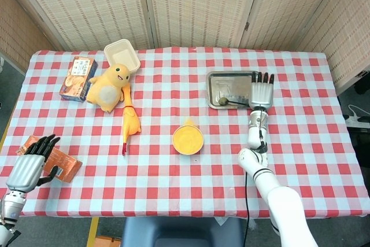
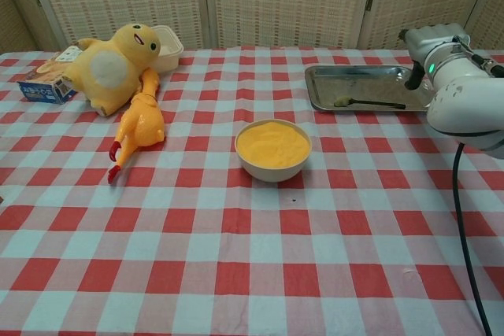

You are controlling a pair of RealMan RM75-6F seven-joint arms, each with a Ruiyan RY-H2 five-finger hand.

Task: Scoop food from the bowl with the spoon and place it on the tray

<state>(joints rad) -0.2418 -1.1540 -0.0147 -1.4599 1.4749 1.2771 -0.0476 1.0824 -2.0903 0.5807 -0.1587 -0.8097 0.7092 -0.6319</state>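
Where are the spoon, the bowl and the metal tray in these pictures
spoon (image 2: 376,103), chest view, on the middle of its handle.
bowl (image 2: 272,168), chest view, on its white outer wall.
tray (image 1: 211,88), head view, on its left rim.

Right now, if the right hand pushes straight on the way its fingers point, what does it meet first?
The right hand points toward the table's far edge; beyond its fingertips shows only checked tablecloth, then the wicker screen. Height unclear.
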